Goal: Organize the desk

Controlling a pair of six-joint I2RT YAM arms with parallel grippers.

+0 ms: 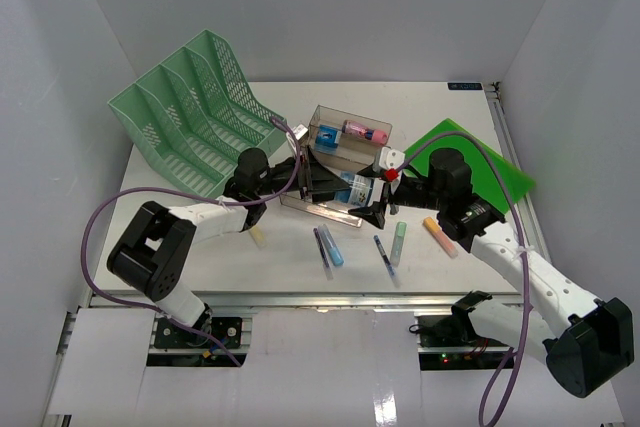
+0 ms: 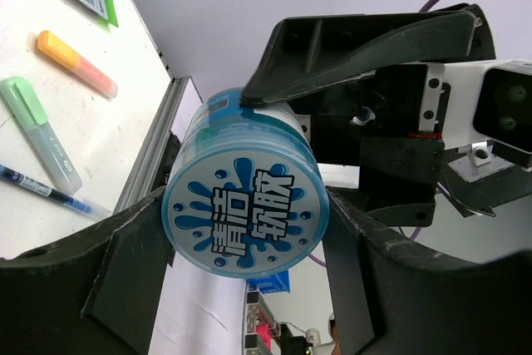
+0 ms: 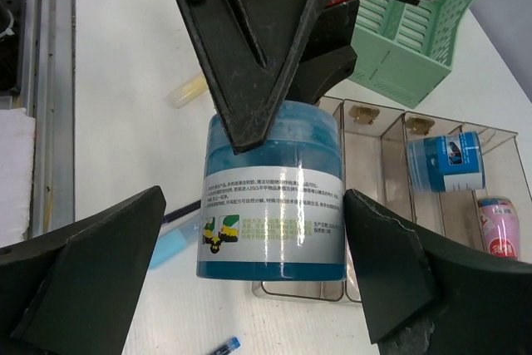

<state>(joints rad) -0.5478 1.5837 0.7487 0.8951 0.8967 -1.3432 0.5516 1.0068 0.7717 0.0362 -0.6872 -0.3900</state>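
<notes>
The left gripper is clenching a blue jar by its sides, holding it tipped sideways above the desk, over the front part of the clear tray. The right gripper is standing released, its fingers spreading wide on either side of the same jar without touching it. The desk is lying below both grippers, carrying pens and highlighters near the held jar.

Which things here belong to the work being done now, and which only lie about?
In work: desk, blue jar, left claw gripping it, open right claw, clear tray.
Lying about: orange highlighter, mint highlighter, blue pen, green folder, mesh rack.
</notes>
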